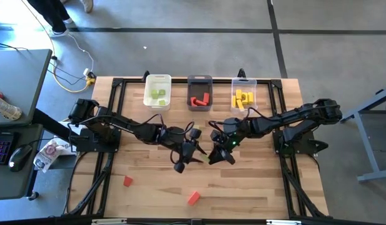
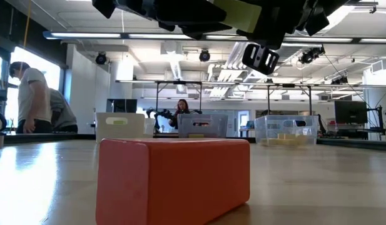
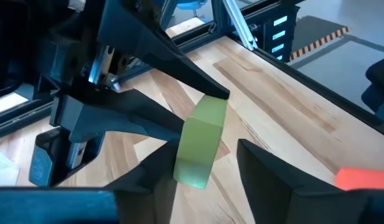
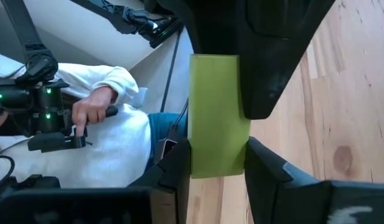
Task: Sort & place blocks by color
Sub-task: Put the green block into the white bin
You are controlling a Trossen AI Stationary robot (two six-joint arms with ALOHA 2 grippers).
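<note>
Wooden worktop (image 1: 243, 187) in a bright lab, with three bins along its far edge: white bin (image 1: 157, 92) with green blocks, dark grey bin (image 1: 199, 93) with red, clear bin (image 1: 243, 94) with yellow. Above mid-worktop the two arms meet in a handover of a light green block (image 4: 218, 115). To do it well, one hand should likely let go only once the other grips firmly, and the block then goes to the white bin. The right hand (image 4: 218, 158) is clenched on one end of the green block. The left hand (image 3: 201, 162) has its fingers on both sides of the other end, narrowly spread; whether they press it yet cannot be told. Two red blocks (image 1: 193, 198) lie unsorted near the front edge.
</note>
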